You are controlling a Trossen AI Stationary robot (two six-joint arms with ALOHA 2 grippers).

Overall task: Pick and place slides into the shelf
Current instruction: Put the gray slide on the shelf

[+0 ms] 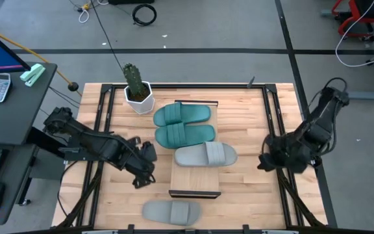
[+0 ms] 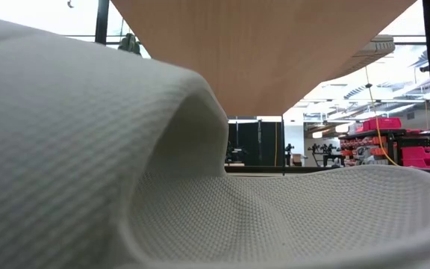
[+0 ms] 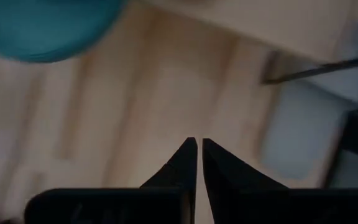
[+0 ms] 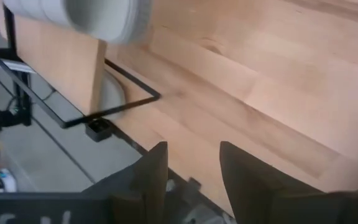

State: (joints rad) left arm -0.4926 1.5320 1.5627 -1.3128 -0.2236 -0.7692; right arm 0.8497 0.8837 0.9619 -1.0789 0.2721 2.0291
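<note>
1. Slatted wooden table [image 1: 239, 195] carries our shelf [image 1: 197, 175], a pale board with thin dark end frames.
2. Three slides lie across it: two teal slides [image 1: 183, 125] far, one grey slide [image 1: 205, 155] nearer.
3. Last grey slide [image 1: 171, 211] lies on the table's near edge, long axis left-right, ribbed foam.
4. Left gripper [image 1: 145, 174], fingers together and empty, hangs nearer it, just left and beyond.
5. Right gripper [image 1: 265, 161] waits right, fingers apart, empty.

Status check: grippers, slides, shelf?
Left gripper shut, empty; right gripper open, empty. Three slides on shelf. Fourth grey slide on table, unobstructed.
</note>
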